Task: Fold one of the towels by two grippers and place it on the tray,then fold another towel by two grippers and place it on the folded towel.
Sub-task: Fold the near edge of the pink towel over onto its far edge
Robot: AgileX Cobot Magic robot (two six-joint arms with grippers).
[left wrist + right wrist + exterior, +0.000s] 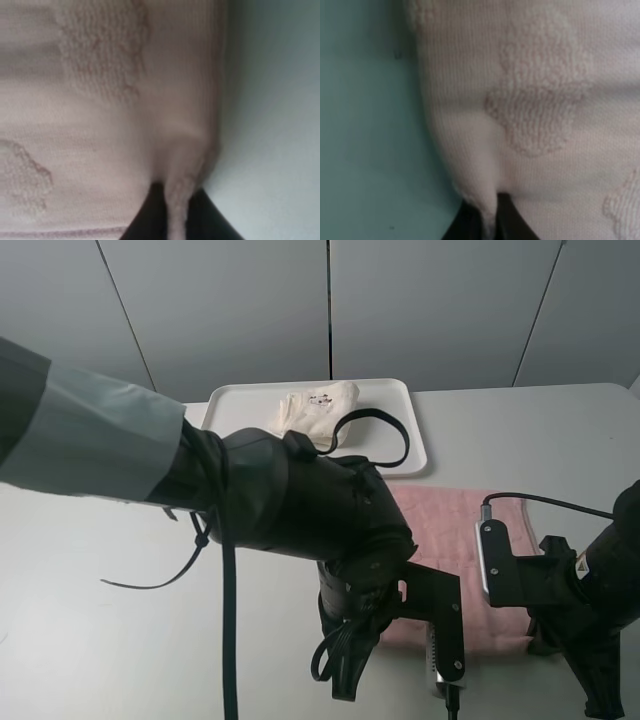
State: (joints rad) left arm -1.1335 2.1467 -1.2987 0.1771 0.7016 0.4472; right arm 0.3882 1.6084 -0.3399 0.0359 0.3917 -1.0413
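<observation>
The pink towel [545, 100] fills most of the view, its looped terry patches raised against a smoother weave. The right gripper [489, 222] has its black fingers [514, 225] pinched on a fold of cloth at the towel's edge, which puckers between them. Beside that edge lies bare grey-green bench [370, 125].
</observation>
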